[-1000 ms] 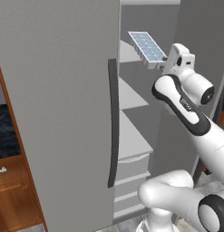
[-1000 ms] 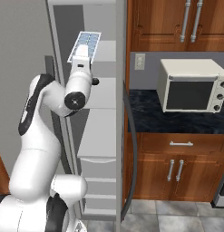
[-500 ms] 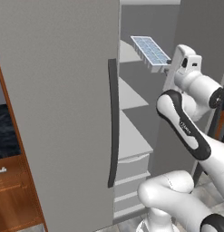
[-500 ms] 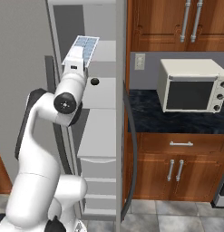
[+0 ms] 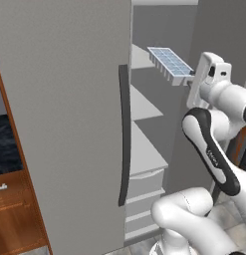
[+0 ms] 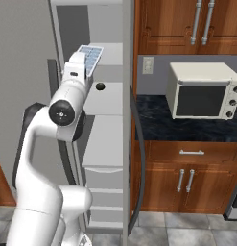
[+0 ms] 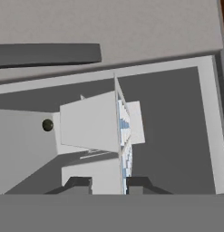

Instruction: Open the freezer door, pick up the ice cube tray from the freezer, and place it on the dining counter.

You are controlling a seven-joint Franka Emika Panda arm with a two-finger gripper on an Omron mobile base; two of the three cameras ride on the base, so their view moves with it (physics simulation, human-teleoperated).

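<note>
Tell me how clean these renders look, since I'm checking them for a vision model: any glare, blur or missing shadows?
Left base view: flat, even light, no glare on the fridge door, ice tray sharp. Right base view: microwave crisp, soft shading beneath the shelves. Hand view: coarser, tray seen edge-on, interior dim grey.

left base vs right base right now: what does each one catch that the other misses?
Left base view: the fridge door face-on, its dark handle, and a strip of dark counter and wood at the far left.

Right base view: the microwave, the black wall counter, the wooden cabinets, and a small dark round thing on a shelf.

Both: the ice cube tray held in the gripper, by the open freezer shelves.
</note>
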